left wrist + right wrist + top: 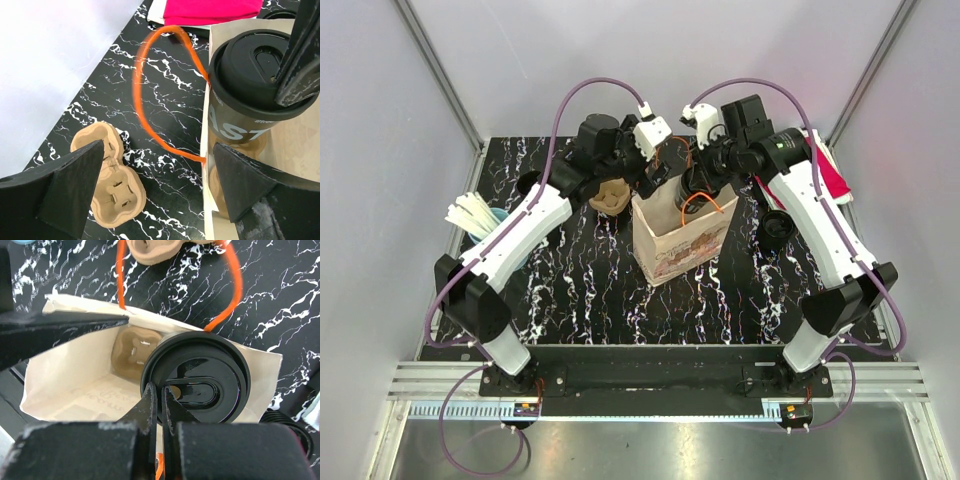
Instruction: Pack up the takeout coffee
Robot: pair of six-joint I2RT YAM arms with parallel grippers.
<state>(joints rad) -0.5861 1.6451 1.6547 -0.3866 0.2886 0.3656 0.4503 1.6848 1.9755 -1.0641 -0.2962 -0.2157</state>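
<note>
The right gripper [160,399] is clamped on the lid rim of the coffee cup [197,382]. The cup stands upright in the mouth of the paper bag [680,240], partly over a cardboard carrier [131,352] lying inside. The left gripper [157,150] is spread wide at the bag's rim, and a second carrier [610,196] lies on the bench [580,290] just beside the bag.

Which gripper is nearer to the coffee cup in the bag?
Right. The right gripper pinches the lid rim of the cup; the left gripper is open at the rim of the bag, beside the cup.
</note>
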